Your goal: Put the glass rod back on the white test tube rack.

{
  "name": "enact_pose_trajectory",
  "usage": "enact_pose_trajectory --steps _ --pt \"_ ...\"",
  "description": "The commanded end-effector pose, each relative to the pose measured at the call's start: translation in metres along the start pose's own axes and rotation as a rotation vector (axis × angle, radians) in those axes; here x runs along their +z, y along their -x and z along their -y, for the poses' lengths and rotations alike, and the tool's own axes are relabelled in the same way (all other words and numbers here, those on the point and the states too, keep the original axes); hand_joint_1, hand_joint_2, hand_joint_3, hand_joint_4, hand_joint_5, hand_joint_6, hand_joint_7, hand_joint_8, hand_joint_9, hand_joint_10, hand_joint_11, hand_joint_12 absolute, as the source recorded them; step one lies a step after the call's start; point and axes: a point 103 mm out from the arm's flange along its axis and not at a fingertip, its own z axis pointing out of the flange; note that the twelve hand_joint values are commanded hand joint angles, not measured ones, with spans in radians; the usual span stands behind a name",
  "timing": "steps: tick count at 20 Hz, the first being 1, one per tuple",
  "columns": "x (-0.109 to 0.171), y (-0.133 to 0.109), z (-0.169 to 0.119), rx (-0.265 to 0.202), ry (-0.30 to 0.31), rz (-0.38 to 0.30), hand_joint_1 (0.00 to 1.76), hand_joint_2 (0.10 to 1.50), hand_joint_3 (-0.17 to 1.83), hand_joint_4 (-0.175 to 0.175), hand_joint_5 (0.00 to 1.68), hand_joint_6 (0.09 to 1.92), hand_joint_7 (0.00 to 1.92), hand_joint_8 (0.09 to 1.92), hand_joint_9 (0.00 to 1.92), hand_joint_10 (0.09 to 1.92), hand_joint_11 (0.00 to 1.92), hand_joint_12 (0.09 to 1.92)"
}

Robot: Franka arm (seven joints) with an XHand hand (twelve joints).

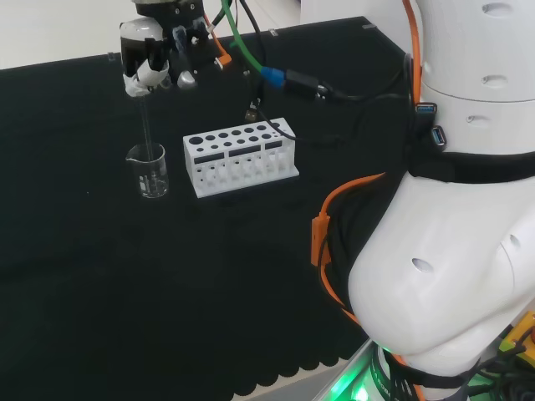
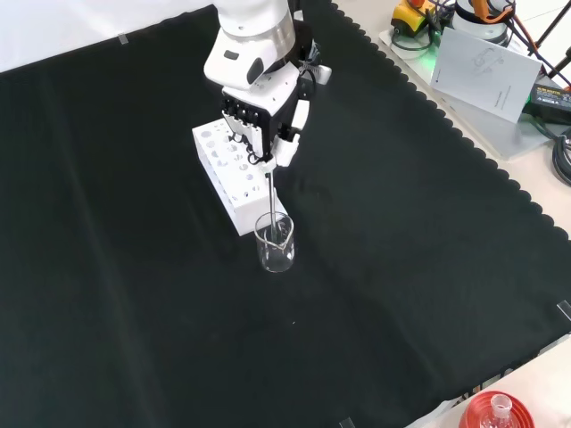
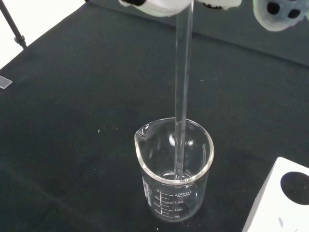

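Robot hand (image 1: 155,63) pinches top of clear glass rod (image 3: 182,96), upright, tip inside small clear glass beaker (image 1: 149,170). Lift straight clear of rim, then right in head view to white perforated plastic test tube rack (image 1: 241,156).

In the wrist view the glass rod (image 3: 182,82) runs up behind blurred white fingertips (image 3: 157,6) of the hand, so its top end is hidden. Beside the beaker (image 3: 175,179), the white test tube rack (image 3: 282,200) is cut off at a corner. Whether the beaker holds liquid cannot be told.
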Motion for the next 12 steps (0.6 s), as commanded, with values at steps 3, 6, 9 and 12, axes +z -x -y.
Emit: enact_pose_trajectory --steps 3,6,9,12 --pt "0.0009 -0.0043 -0.002 0.004 0.009 -0.011 1.33 1.03 -0.17 -0.175 1.35 0.23 1.61 0.09 1.66 0.35 1.62 0.41" --pt "0.0016 -0.0037 -0.0008 -0.007 0.027 -0.031 1.33 1.03 -0.17 -0.175 1.35 0.23 1.61 0.09 1.66 0.35 1.62 0.41" --pt "0.0018 -0.0038 -0.0007 -0.011 0.031 -0.036 1.33 1.03 -0.17 -0.175 1.35 0.23 1.61 0.09 1.66 0.35 1.62 0.41" --pt "0.0015 -0.0036 -0.0006 -0.013 0.035 -0.04 1.33 1.03 -0.17 -0.175 1.35 0.23 1.62 0.09 1.66 0.35 1.62 0.41"
